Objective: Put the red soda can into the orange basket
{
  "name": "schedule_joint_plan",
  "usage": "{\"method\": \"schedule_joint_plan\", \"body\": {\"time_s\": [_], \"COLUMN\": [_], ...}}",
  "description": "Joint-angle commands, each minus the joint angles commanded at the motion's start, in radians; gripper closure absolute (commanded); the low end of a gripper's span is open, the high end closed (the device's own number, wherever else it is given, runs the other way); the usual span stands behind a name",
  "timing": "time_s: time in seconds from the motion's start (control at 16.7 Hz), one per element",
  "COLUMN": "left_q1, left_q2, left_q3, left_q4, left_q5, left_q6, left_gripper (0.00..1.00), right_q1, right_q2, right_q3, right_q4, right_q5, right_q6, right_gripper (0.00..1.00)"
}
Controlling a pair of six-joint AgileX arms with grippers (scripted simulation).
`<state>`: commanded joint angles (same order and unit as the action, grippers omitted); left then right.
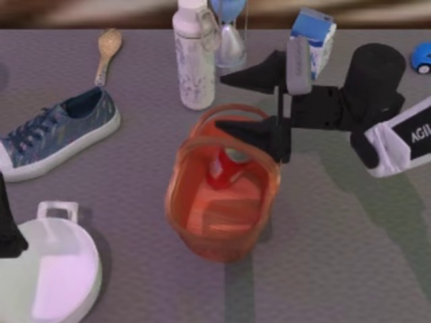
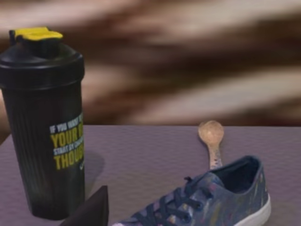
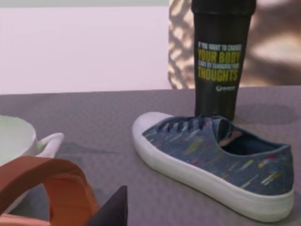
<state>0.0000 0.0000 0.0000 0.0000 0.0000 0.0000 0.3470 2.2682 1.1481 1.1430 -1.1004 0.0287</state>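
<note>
The red soda can (image 1: 225,168) stands inside the orange basket (image 1: 183,202), and the right hand (image 1: 246,101) hovers above its rim, fingers spread and empty. The can looks light, stiff and slippery, best pinched across its round sides. The left hand is parked at the desk's left edge.

Overhead view; two low wrist views sharing the sneaker (image 1: 57,131).

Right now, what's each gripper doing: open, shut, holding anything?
Right gripper: open, holding nothing, above the orange basket's far rim; the red soda can sits inside the basket.
Left gripper: partly in sight; seems to be holding nothing.
</note>
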Motion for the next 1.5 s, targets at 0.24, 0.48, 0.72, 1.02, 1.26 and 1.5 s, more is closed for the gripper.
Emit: {"method": "schedule_joint_plan", "body": {"time_s": [0.24,0.48,0.72,1.02,1.26,1.5], "left_q1": [0.000,-0.002,-0.037,-0.136,-0.247,-0.371], "left_q2": [0.000,0.008,0.122,0.439,0.784,1.166], "left_q3": [0.000,0.009,0.141,0.467,0.806,1.173], "left_q4": [0.000,-0.005,-0.082,-0.299,-0.538,-0.801], "left_q5": [0.000,0.000,-0.003,-0.005,-0.005,-0.003], "left_q6": [0.000,0.003,0.058,0.218,0.400,0.605], "left_gripper": [0.00,0.00,0.00,0.00,0.00,0.00], "right_q1": [0.000,-0.004,-0.018,-0.064,-0.116,-0.172], "right_q2": [0.000,-0.009,-0.114,-0.395,-0.706,-1.081], "right_q3": [0.000,-0.005,-0.087,-0.288,-0.488,-0.686], "right_q4": [0.000,-0.005,-0.074,-0.247,-0.432,-0.629], "right_q5": [0.000,0.003,0.052,0.202,0.371,0.558], "right_q6": [0.000,0.000,-0.005,-0.021,-0.028,-0.028], "right_gripper": [0.00,0.00,0.00,0.00,0.00,0.00]}}
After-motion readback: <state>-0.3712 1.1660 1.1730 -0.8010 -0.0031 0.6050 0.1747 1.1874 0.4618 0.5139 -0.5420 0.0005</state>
